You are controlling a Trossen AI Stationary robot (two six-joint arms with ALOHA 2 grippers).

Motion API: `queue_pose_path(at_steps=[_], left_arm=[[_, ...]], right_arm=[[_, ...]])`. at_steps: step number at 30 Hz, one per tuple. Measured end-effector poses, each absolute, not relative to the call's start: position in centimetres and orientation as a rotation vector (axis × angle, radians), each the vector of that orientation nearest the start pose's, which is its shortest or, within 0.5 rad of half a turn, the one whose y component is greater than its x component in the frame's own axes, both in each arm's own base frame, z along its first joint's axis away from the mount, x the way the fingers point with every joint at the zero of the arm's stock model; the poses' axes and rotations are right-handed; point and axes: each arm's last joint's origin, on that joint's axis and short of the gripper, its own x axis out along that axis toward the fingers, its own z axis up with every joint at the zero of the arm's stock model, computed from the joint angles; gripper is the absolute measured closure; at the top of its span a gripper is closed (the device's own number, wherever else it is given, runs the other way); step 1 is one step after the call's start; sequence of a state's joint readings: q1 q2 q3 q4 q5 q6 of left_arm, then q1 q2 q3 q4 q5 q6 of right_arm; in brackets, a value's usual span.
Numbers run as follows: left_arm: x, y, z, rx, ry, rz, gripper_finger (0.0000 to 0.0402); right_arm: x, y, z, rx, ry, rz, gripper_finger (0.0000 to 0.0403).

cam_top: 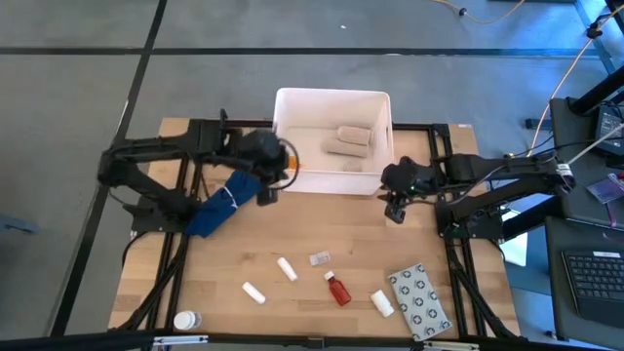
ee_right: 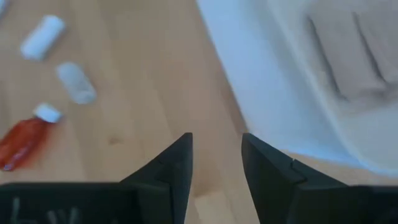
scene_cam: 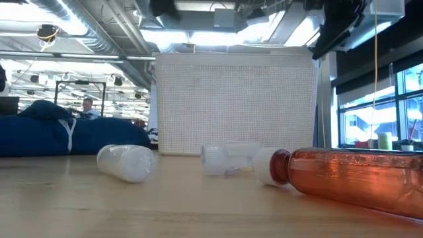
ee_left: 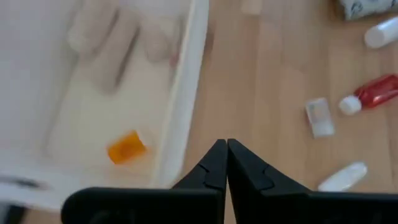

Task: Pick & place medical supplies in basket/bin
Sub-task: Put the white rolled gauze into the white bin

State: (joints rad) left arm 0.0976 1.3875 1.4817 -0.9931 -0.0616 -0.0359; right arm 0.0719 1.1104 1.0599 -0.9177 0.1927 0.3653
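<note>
The white bin (cam_top: 331,175) stands at the table's far middle. It holds beige rolls (cam_top: 351,139) and a small orange bottle (ee_left: 126,147). My left gripper (cam_top: 276,175) hovers shut over the bin's near left corner (ee_left: 186,112). My right gripper (cam_top: 395,203) hangs open just off the bin's near right corner, above bare wood (ee_right: 216,140). Near the table's front lie a red bottle (cam_top: 337,289), white tubes (cam_top: 286,268) (cam_top: 253,292) (cam_top: 381,303), a small clear packet (cam_top: 320,258), a grey ring-patterned packet (cam_top: 419,300) and a white bottle (cam_top: 185,320).
A blue cloth with a white cord (cam_top: 224,203) lies left of the bin, under my left arm. The table's black frame rails (cam_top: 171,263) run along both sides. Open wood (cam_top: 322,219) lies between the bin and the scattered supplies. A desk with a keyboard (cam_top: 595,273) stands at the right.
</note>
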Motion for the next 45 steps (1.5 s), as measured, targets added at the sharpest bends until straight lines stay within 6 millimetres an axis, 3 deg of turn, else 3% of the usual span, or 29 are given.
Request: queue_pose_path(at_steps=[5, 10, 16, 20, 27, 31, 38, 45], left_arm=[[23.3, 1.0, 33.2, -0.121, 0.759, 0.141, 0.0398], [20.5, -0.6, 29.2, -0.151, 0.562, 0.078, 0.0399], [18.4, -1.8, 24.5, -0.186, 0.438, 0.008, 0.0397], [17.9, -2.3, 22.2, -0.188, 0.426, -0.023, 0.0399], [17.9, -2.6, 21.6, -0.168, 0.442, -0.042, 0.0386], [17.9, -2.6, 21.7, -0.114, 0.431, -0.055, 0.0363], [18.6, -4.1, 21.7, -0.075, 0.399, -0.228, 0.0289], [20.7, -7.4, 20.6, -0.02, 0.42, -0.328, 0.0231]], right_arm=[[22.7, 2.8, 30.5, 0.141, 0.854, -0.175, 0.0264], [25.9, 5.2, 28.6, -0.003, 0.838, -0.041, 0.0264], [30.2, 8.0, 25.2, -0.119, 0.782, 0.16, 0.0264], [33.3, 9.3, 23.4, -0.077, 0.649, 0.211, 0.0264], [37.2, 10.4, 20.1, 0.044, 0.489, 0.216, 0.0264], [38.6, 11.1, 18.7, 0.065, 0.527, 0.214, 0.0264], [38.8, 11.2, 18.2, 0.09, 0.641, 0.19, 0.0264], [37.6, 12.1, 18.7, 0.153, 0.723, 0.184, 0.0264]])
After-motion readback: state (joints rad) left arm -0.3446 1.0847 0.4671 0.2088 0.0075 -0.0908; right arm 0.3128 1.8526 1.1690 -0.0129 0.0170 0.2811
